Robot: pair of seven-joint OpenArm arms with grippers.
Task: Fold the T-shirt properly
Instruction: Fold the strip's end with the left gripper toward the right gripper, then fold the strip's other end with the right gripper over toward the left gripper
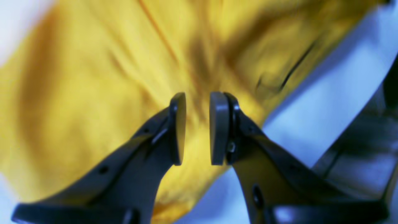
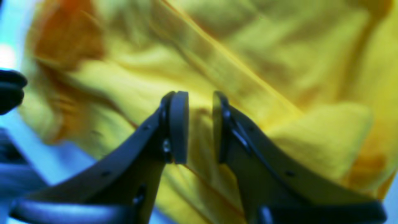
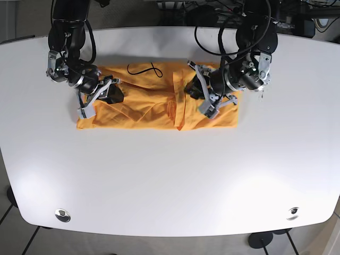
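In the left wrist view, the left gripper (image 1: pixel 197 127) stood with its two flat pads a narrow gap apart, nothing pinched between them. The yellow T-shirt (image 1: pixel 102 87) filled the upper left and centre of the frame behind the pads, blurred and creased, with a thin dark line across its upper right part. The white table (image 1: pixel 335 93) showed as a pale band at the right, beyond the shirt's edge.

In the right wrist view, the right gripper (image 2: pixel 200 127) was likewise slightly parted, its pads a small gap apart and holding nothing that could be seen. The T-shirt (image 2: pixel 248 62) lay behind and below it across nearly the whole frame, bunched into folds, with a long seam or folded edge running diagonally from the upper centre towards the lower right. A strip of table (image 2: pixel 46 161) showed at the lower left.

In the base view, the T-shirt (image 3: pixel 143 109) lay as a wide orange-yellow band across the upper middle of the table (image 3: pixel 170 180), partly folded, with a narrow fold ridge near its centre and a thin black squiggle on its upper edge. The left gripper (image 3: pixel 208 95) hovered low over the shirt's right portion, at the frame's centre right. The right gripper (image 3: pixel 98 95) sat over the shirt's left end, at the upper left. Whether either touched the cloth could not be told.
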